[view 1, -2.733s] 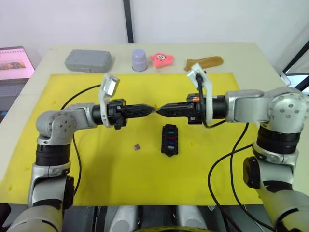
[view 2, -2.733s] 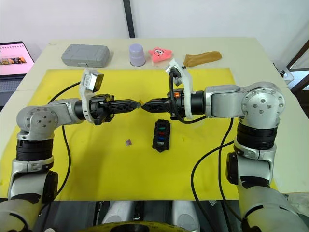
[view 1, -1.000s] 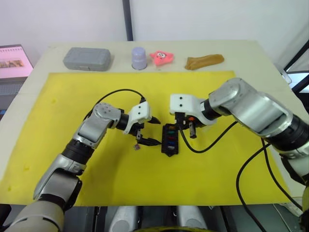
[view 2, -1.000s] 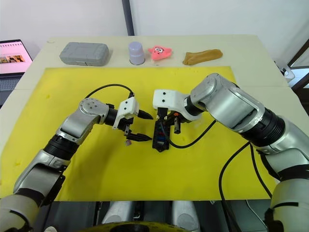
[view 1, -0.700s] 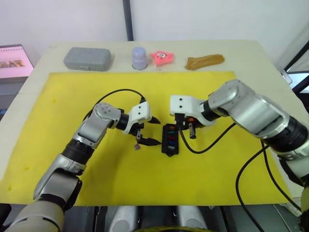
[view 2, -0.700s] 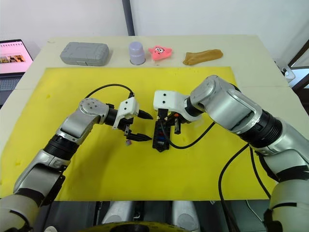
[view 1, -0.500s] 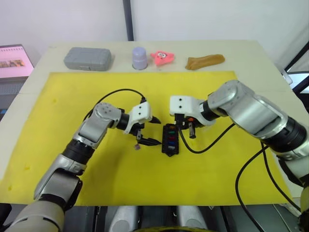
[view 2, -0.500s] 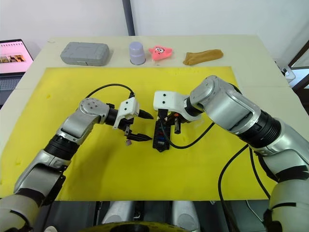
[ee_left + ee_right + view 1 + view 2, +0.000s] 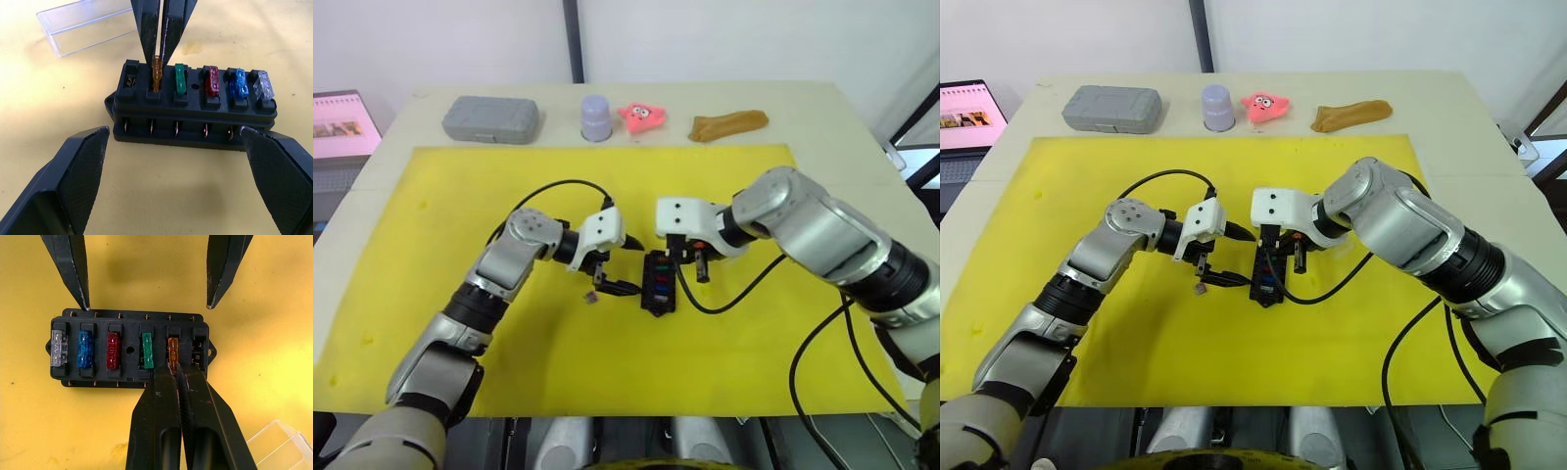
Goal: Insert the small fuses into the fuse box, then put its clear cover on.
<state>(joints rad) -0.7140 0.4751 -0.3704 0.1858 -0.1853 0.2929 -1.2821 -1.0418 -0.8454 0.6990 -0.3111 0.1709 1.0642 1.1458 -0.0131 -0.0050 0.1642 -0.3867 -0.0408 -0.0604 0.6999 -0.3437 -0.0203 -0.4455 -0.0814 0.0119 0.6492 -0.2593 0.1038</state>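
no text, label, brand or number can be read: the laptop screen [image 9: 967,108] at the table's edge shows only blurred pink content, too small to make out.

Both arms, formerly raised tip to tip, now down at the fuse box [image 9: 658,282].

black fuse box [image 9: 129,348] flat, five fuses [image 9: 112,350] seated; clear cover [image 9: 85,25] beside.

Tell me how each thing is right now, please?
fuse box: five fuses in, end slot empty
orange fuse: in its slot, pinched by right pincer
right pincer: shut on orange fuse
left pincer: open, near the box
clear cover: off, lying on mat
loose fuse: lying on mat
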